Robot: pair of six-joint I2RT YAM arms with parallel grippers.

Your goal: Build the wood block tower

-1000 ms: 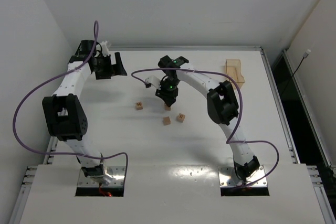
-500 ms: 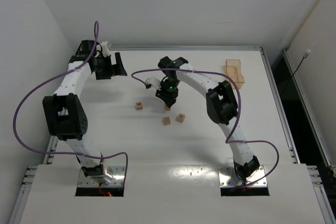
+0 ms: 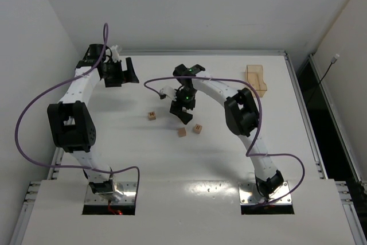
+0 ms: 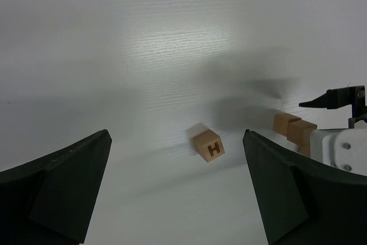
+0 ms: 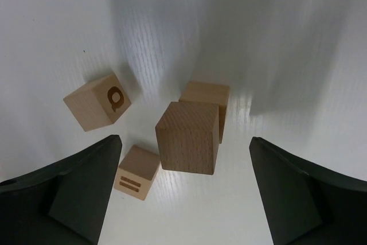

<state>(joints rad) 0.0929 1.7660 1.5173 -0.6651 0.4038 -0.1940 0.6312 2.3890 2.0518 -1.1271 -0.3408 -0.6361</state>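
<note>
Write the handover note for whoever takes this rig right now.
Left gripper: open, empty, over the far left of the white table.
Right gripper: open, above the tower, touching nothing.
Done: tower is two high; a plain light-brown wooden cube sits, slightly offset, on a second cube.
Loose: Q-marked cube and two-bar cube beside the tower, H-marked cube further left.
Left: stack those three.

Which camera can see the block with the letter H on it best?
The left wrist camera. There the H block lies alone on the table, and its dark letter is easy to read. The top camera shows it only as a tiny tan square. The right wrist camera shows other blocks, none with an H.
</note>
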